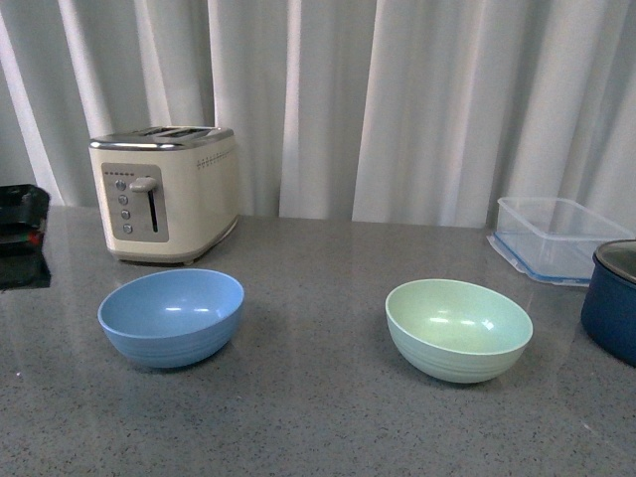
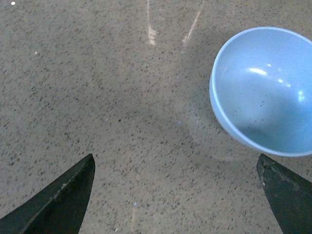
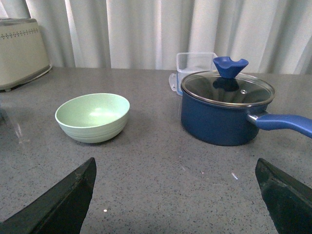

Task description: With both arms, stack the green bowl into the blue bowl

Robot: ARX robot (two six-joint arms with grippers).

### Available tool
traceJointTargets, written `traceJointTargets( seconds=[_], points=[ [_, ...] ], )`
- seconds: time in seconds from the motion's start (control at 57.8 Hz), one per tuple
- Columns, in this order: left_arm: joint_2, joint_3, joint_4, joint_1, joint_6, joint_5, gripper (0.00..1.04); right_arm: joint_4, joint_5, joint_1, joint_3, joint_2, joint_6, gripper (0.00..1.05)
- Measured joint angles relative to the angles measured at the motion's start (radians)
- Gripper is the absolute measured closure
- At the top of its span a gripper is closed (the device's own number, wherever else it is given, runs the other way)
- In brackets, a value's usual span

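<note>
Where curtains (image 1: 397,99) hang, grey counter (image 1: 318,417) ends.

On the counter (image 1: 318,417) before me, the left bowl (image 1: 171,316) sits at about eleven o'clock and the right bowl (image 1: 458,328) at about one o'clock, well apart. The toaster (image 1: 164,194) stands at twelve o'clock from the left bowl, before the curtain (image 1: 397,99). The pot (image 1: 611,303) is at three o'clock from the right bowl, near but apart, with its lid (image 3: 228,90) on it. The container (image 1: 552,237) lies just behind the pot, at eleven o'clock.
</note>
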Motion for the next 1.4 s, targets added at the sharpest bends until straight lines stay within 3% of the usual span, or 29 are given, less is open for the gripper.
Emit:
traceJointTargets(
  seconds=[0.381, 1.108, 1.212, 1.351, 1.403],
  points=[
    [0.242, 0.175, 0.015, -0.058, -0.022, -0.072, 0.07, 0.000, 0.000, 0.000, 0.000, 0.000, 0.000, 0.10],
    [0.461, 0.309, 0.042, -0.090, -0.056, -0.084, 0.07, 0.000, 0.000, 0.000, 0.000, 0.000, 0.000, 0.10],
    [0.473, 0.320, 0.040, -0.095, -0.066, -0.098, 0.23, 0.000, 0.000, 0.000, 0.000, 0.000, 0.000, 0.10],
    [0.484, 0.333, -0.010, -0.098, -0.105, -0.117, 0.55, 0.000, 0.000, 0.000, 0.000, 0.000, 0.000, 0.10],
    [0.486, 0.334, -0.020, -0.098, -0.115, -0.117, 0.61, 0.000, 0.000, 0.000, 0.000, 0.000, 0.000, 0.10]
  ],
)
